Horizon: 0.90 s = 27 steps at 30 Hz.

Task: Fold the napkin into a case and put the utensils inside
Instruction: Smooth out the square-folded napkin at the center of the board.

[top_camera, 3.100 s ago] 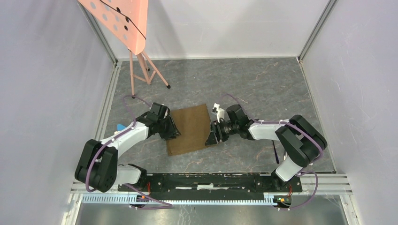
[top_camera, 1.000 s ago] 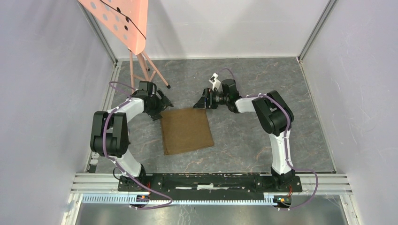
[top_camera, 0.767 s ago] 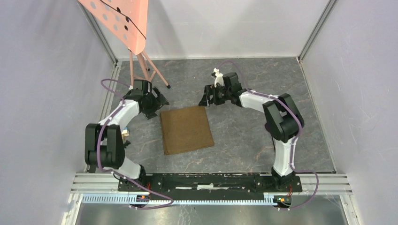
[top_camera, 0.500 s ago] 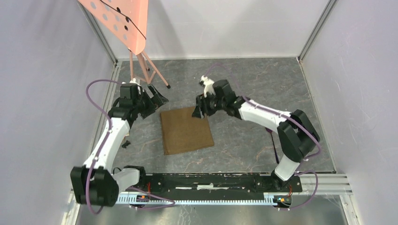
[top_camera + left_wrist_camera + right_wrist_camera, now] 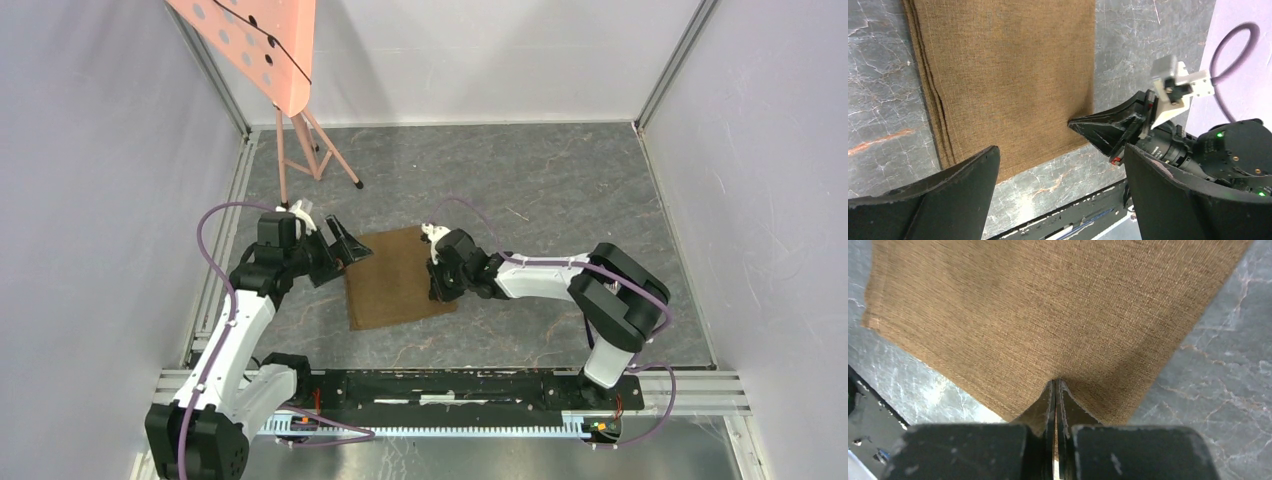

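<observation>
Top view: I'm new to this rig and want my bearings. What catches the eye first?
A tan-brown napkin lies flat in the middle of the grey table. The right gripper is shut on its right edge, puckering the cloth, while the left gripper hangs wide open by its far-left corner. A pink perforated panel on a stand fills the table's far-left corner.

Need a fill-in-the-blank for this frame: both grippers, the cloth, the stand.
The right gripper is ___ on an edge of the tan-brown folded cloth napkin. The left gripper holds nothing; its jaws stand ___. The pink perforated stand is at the far ___ corner of the grey marbled table.
Missing words: shut; open; left.
</observation>
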### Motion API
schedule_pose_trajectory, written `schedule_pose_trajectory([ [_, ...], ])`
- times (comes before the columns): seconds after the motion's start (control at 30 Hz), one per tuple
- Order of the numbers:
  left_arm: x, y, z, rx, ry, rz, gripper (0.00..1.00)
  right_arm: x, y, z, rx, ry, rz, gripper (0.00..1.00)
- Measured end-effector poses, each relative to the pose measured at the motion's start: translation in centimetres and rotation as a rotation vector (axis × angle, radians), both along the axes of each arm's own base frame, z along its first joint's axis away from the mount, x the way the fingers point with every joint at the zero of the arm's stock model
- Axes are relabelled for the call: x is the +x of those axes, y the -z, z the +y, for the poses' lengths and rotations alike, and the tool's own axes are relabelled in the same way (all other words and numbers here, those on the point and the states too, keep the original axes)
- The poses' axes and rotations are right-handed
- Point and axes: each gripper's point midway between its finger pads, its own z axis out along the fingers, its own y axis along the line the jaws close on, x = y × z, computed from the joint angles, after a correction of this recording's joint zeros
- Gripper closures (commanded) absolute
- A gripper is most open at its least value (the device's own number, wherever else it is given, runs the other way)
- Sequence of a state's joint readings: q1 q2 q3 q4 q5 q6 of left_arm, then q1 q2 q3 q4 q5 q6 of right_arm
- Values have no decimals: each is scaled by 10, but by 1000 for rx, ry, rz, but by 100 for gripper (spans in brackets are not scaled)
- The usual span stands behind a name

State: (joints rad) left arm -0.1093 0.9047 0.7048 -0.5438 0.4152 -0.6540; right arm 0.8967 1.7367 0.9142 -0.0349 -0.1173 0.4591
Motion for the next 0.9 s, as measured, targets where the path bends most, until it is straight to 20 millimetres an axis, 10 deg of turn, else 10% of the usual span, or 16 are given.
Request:
schedule_pose_trajectory([
  [0.23, -6, -2, -7, -25, 34, 1, 0, 16, 9, -40, -58, 72, -71, 100],
  [0.47, -10, -1, -31, -43, 111, 7, 1, 126, -8, -146, -358, 329, -209, 89],
  [0.63, -10, 20, -78, -31, 251, 99, 19, 171, -81, -86, -159, 229, -300, 79],
  [0.77, 9, 41, -107, -17, 303, 165, 42, 146, -117, -75, -47, 172, -333, 82],
  [0.9, 35, 61, -115, 28, 282, 207, 50, 109, -97, -92, -10, 155, -271, 81],
])
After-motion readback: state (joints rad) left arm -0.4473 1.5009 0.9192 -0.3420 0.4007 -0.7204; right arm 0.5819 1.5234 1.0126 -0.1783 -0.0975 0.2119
